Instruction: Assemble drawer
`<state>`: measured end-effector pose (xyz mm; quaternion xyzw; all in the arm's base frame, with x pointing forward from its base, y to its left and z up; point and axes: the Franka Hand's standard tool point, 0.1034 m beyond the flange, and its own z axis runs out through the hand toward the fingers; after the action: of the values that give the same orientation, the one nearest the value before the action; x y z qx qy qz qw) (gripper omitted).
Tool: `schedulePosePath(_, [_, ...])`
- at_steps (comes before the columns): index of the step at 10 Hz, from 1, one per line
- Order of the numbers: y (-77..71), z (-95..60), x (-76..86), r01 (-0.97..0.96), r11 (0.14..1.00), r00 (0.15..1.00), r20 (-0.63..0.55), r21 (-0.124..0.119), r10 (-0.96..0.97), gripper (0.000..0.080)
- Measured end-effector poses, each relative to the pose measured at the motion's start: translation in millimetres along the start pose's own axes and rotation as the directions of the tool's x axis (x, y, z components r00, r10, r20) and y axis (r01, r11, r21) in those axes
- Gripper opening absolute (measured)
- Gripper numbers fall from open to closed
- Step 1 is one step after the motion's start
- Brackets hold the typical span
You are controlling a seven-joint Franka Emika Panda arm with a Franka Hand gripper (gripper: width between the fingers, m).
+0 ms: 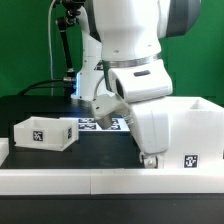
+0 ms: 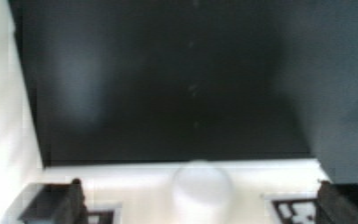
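The drawer's tall white casing (image 1: 190,128) stands at the exterior view's right, with a small tag low on its front. One shallow white tray (image 1: 44,132) with a tag lies at the exterior view's left. The end of a white side rail is partly in view at the far left edge. My gripper (image 1: 150,157) hangs low at the casing's left side, close to the front rail. In the wrist view my gripper (image 2: 194,205) has its dark fingers (image 2: 60,203) wide apart. A blurred white surface (image 2: 202,180) spans the gap between them. I cannot tell whether the fingers touch it.
The marker board (image 1: 100,124) lies flat on the black table behind the arm. A low white border rail (image 1: 60,181) runs along the front edge. The arm's white body hides the middle of the table. A green wall stands behind.
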<state>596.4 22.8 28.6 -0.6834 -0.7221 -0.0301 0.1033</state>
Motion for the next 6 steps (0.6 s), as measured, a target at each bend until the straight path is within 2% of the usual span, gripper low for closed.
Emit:
schedulePosePath(1, [-0.4, -1.4, -7.8, 0.004, 1.000, 1.000, 0.000, 0.013, -0.004, 0.0648])
schedulePosePath(4, [-2.8, -5.0, -37.3, 0.003, 1.000, 1.000, 0.004, 0.005, -0.003, 0.0648])
schedulePosePath(5, [-7.5, -7.7, -47.8, -0.013, 1.000, 1.000, 0.007, -0.005, 0.013, 0.0648])
schedulePosePath(6, [-17.7, -8.3, -53.9, -0.025, 1.000, 1.000, 0.010, -0.003, 0.025, 0.0648])
